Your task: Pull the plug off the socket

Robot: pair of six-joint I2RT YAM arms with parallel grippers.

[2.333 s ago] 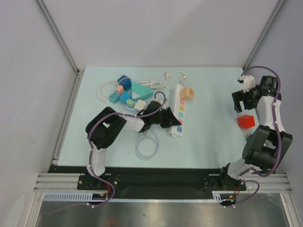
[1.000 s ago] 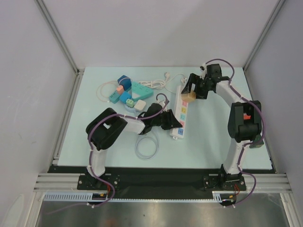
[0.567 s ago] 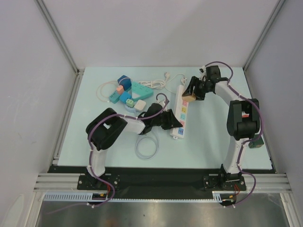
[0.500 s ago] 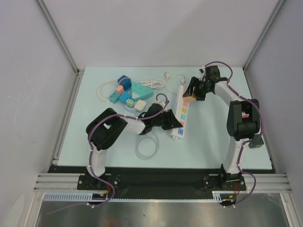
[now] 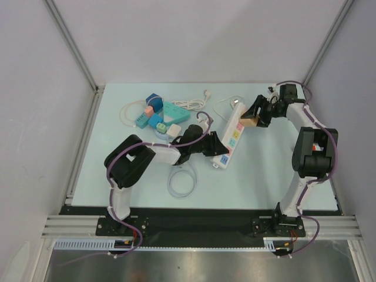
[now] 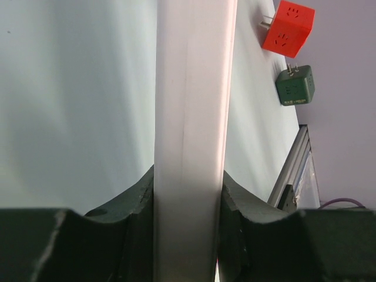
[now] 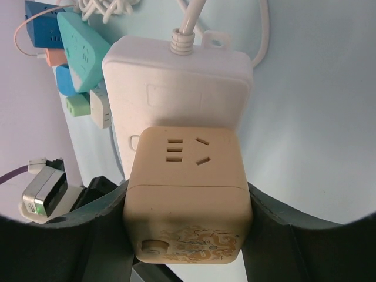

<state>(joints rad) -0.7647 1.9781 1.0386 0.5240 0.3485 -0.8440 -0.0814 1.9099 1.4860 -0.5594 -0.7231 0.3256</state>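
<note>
strip (image 5: 230, 136) end far from the left pincer (image 6: 189, 205) now lies further right; that pincer pinches strip, right pincer (image 7: 188, 217) pinches plug (image 7: 187, 194).

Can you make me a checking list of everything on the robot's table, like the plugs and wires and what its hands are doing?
Surface: pale blue table, crowded at the far left.
Job's things: white power strip lies slanted; beige cube plug sits at its far end; cannot tell whether it is out.
Clutter: teal power strip, blue cube, red cube adapter, green cube adapter.
Grippers: left gripper clamps the white power strip; right gripper clamps the beige cube plug.
Cables: white cord bundle at the back; white cord coil nearer.
Surroundings: grey walls, metal frame posts.
</note>
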